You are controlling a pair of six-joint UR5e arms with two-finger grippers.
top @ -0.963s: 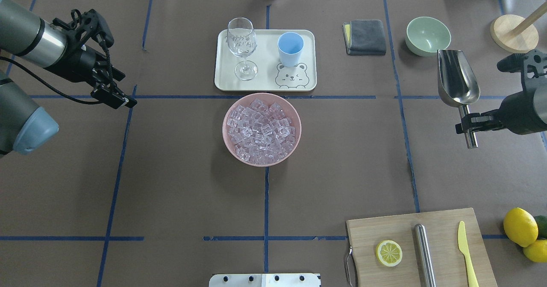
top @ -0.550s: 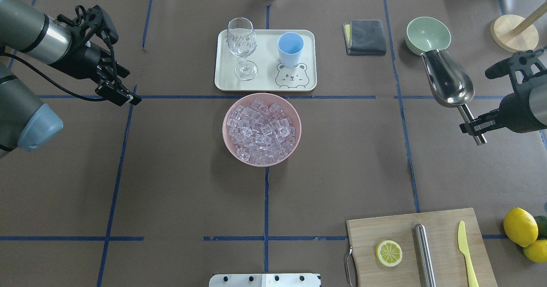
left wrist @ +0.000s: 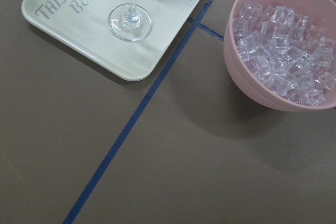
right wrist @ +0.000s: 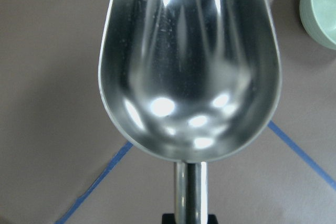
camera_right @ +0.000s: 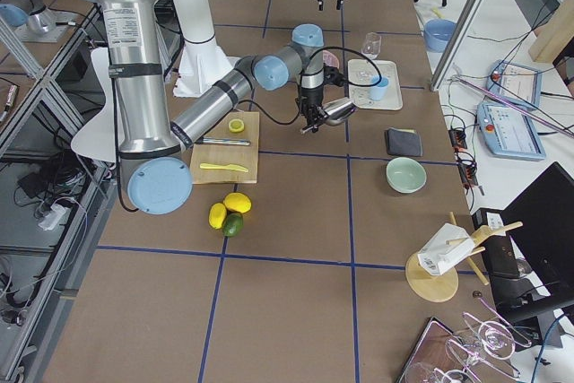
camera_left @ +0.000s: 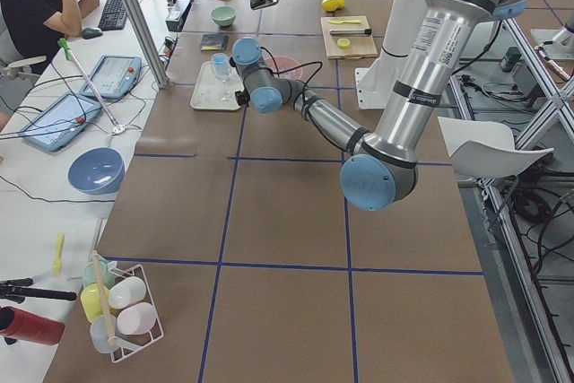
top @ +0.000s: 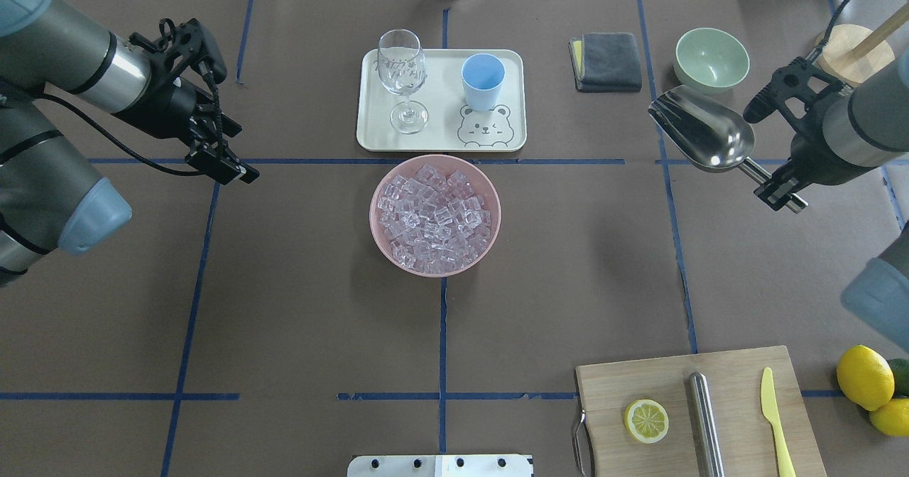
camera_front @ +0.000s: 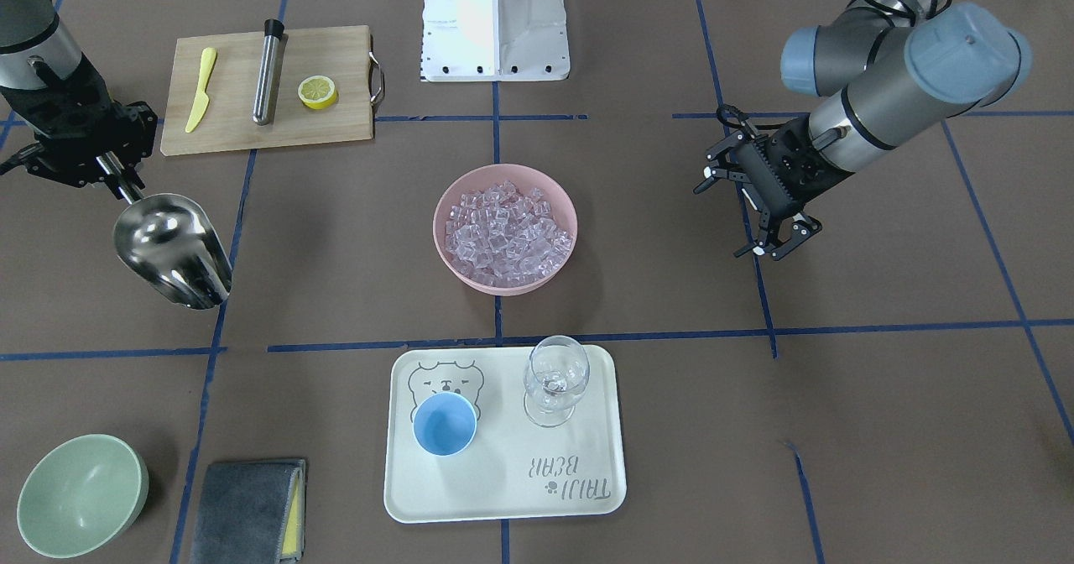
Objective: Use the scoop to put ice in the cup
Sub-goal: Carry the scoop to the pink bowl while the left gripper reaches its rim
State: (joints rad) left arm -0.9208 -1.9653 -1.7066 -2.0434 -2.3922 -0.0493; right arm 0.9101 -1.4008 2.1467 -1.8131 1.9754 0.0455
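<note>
The ice is a heap of clear cubes in a pink bowl at the table's middle; it also shows in the left wrist view. The light-blue cup stands upright on a cream tray behind the bowl. My right gripper is shut on the rod handle of the steel scoop, held in the air far right of the bowl with its mouth toward the middle. The scoop is empty. My left gripper hovers open and empty left of the bowl.
A wine glass stands on the tray beside the cup. A grey cloth and a pale-green bowl lie at the back right. A cutting board with a lemon half, a steel cylinder and a yellow knife is at the front right.
My right arm has swung the scoop left, turning its mouth from pointing away to pointing toward the middle. My left gripper has moved right, closer to the pink bowl.
</note>
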